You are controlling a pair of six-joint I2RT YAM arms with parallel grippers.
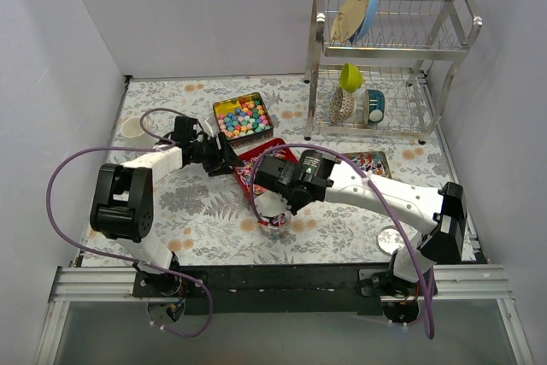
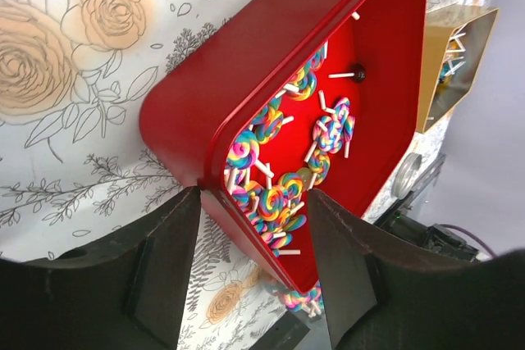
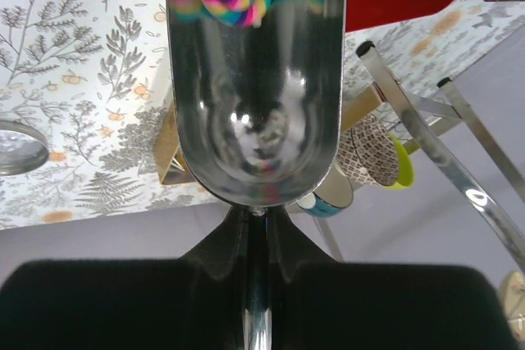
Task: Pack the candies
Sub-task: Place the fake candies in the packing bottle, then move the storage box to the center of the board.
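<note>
We log: left hand point(image 2: 254, 202) has its fingers open around the tilted red tin's rim; right hand point(image 3: 256, 235) pinches the steel scoop point(image 3: 254, 104) by its handle. Swirl lollipops point(image 2: 275, 202) heap against the wall between the left fingers, one on the scoop's lip. We should hold the tilt, scoop low, lift level.

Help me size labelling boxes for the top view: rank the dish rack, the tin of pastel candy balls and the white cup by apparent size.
1. Dish rack
2. Tin of pastel candy balls
3. White cup
Tin and cup sit at similar depth, so their order is safe.
</note>
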